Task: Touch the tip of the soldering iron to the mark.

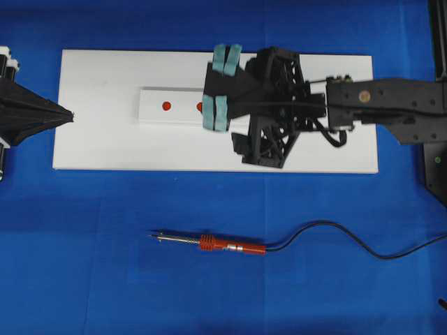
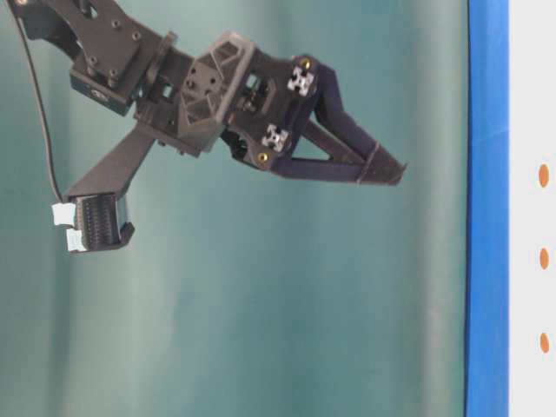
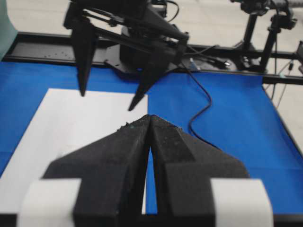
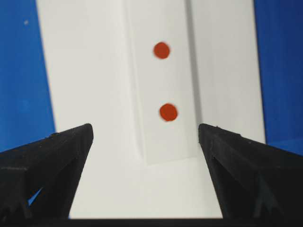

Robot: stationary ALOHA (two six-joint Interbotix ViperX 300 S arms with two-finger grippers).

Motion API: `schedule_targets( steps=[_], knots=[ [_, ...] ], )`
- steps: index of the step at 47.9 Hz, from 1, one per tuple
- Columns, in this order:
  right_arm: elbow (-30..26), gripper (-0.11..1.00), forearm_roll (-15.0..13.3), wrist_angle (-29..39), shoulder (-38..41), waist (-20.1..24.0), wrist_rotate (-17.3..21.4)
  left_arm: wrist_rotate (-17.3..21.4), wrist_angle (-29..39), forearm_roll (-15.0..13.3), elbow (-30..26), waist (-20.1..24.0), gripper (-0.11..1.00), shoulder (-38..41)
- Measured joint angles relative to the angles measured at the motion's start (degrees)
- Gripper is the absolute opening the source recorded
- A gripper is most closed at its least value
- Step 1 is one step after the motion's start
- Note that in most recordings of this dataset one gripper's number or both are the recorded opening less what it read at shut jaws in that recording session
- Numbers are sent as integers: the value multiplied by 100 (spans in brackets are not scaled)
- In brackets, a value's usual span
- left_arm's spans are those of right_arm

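Blue cloth is covering the bench (image 1: 105, 279) across the overhead view.

Item 1: white board (image 1: 105, 139), rectangular, lying flat on the far half of the cloth. No writing or brand is showing on it.

Item 2: narrow white strip (image 1: 167, 115), lying on the middle of the board, carrying red dots (image 1: 166, 106). Two dots are showing in the overhead view, the right one partly under the right tool; the right wrist view is showing two (image 4: 168, 112) between the fingers. No lettering is readable beside them.

Item 3: soldering iron (image 1: 230, 245), lying flat on the bare cloth, near side of the board and well apart from it. Its red-orange handle is pointing right, its thin metal shaft and tip (image 1: 152, 234) are pointing left. No label is legible on the handle. Nothing is touching it.

Item 4: black cord (image 1: 335, 230), curving from the handle's right end off to the right edge.

Item 5: right tool (image 1: 222, 87), hanging over the right end of the strip, its fingers (image 4: 52, 156) standing wide apart with nothing between them, teal pads showing from above.

Item 6: left tool (image 1: 70, 115), raised high over the left edge of the board, its fingers (image 3: 118, 156) pressed together at the tips, holding nothing.
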Motion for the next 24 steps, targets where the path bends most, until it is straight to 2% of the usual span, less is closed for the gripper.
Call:
schedule_targets(
  steps=[11, 24],
  knots=[
    [237, 85, -9, -18, -439, -18, -18, 9, 0, 0, 0, 0, 0, 0],
    [1116, 84, -26, -246, -1828, -35, 9, 9, 18, 9, 0, 9, 0, -9]
  ],
)
